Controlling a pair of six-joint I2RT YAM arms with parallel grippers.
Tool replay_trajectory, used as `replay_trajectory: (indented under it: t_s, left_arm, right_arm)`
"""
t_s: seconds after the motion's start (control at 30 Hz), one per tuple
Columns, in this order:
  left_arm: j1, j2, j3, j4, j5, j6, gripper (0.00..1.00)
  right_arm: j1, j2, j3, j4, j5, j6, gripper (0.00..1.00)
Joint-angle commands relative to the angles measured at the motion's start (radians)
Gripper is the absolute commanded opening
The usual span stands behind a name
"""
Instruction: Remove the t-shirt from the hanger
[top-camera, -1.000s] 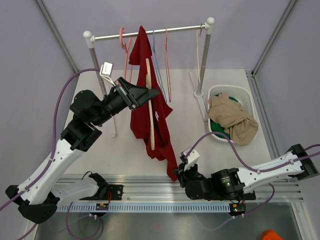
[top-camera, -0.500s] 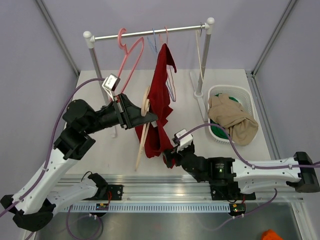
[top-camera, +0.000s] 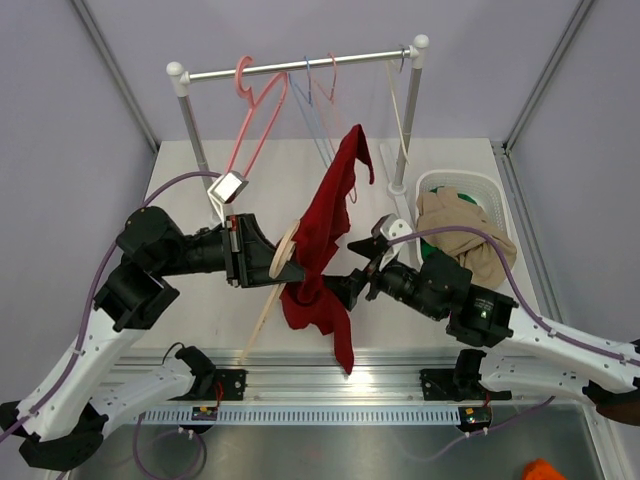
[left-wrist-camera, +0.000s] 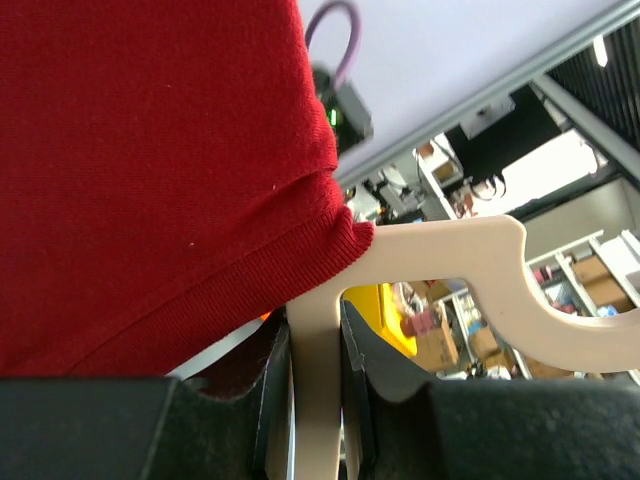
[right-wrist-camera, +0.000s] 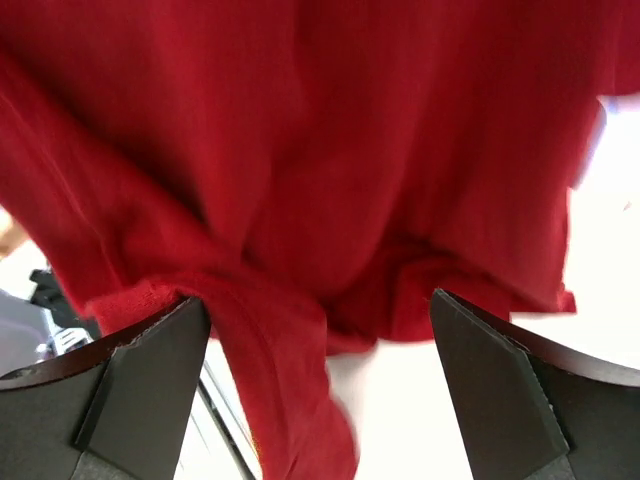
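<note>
The red t-shirt (top-camera: 322, 225) hangs over a beige wooden hanger (top-camera: 285, 247), away from the rail, its tail dangling to the table's front edge. My left gripper (top-camera: 290, 265) is shut on the hanger's neck (left-wrist-camera: 315, 385). In the left wrist view the hook (left-wrist-camera: 500, 270) curves right and the shirt's ribbed collar (left-wrist-camera: 200, 180) fills the upper left. My right gripper (top-camera: 343, 290) faces the shirt's lower part from the right, jaws wide open. In the right wrist view the red cloth (right-wrist-camera: 300, 180) hangs between the spread fingers (right-wrist-camera: 150, 385), which are not closed on it.
Behind stands a white clothes rack (top-camera: 300, 66) with two pink hangers (top-camera: 255, 110) and a thin blue hanger (top-camera: 315, 110) on its rail. A white basket (top-camera: 497, 190) holding a beige garment (top-camera: 465, 235) sits at the right.
The left arm has carried hanger and shirt away from the rail, toward the front. The right gripper let go of the hem, opened wide and rose to the shirt's lower middle.
</note>
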Motion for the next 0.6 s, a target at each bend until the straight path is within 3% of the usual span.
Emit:
replay_trajectory:
  t_s: [0.0,0.07,0.23,0.37,0.47,0.57]
  left_arm:
    - [0.002,-0.012,0.064,0.001,0.111,0.056,0.0]
    - [0.002,-0.012,0.093,-0.045,0.109,0.098,0.0]
    - [0.002,-0.016,0.095,-0.054,0.112,0.118,0.0]
    - [0.002,-0.009,0.127,-0.124,0.082,0.17,0.0]
    - [0.002,0.002,0.132,-0.125,0.083,0.175,0.0]
    - [0.002,0.019,0.119,-0.125,0.089,0.176,0.0]
  right_arm:
    - [-0.087,0.025,0.074,0.029,-0.294,-0.051,0.99]
    - [-0.124,0.03,0.105,0.001,-0.467,-0.047,0.99]
    - [-0.136,0.03,0.096,0.042,-0.549,-0.024,0.99]
    - [-0.151,-0.003,0.12,-0.077,-0.69,-0.039,0.99]
    - [-0.151,-0.067,0.049,0.02,-0.623,-0.002,0.99]
    - [-0.153,-0.069,0.018,0.151,-0.432,0.055,1.0]
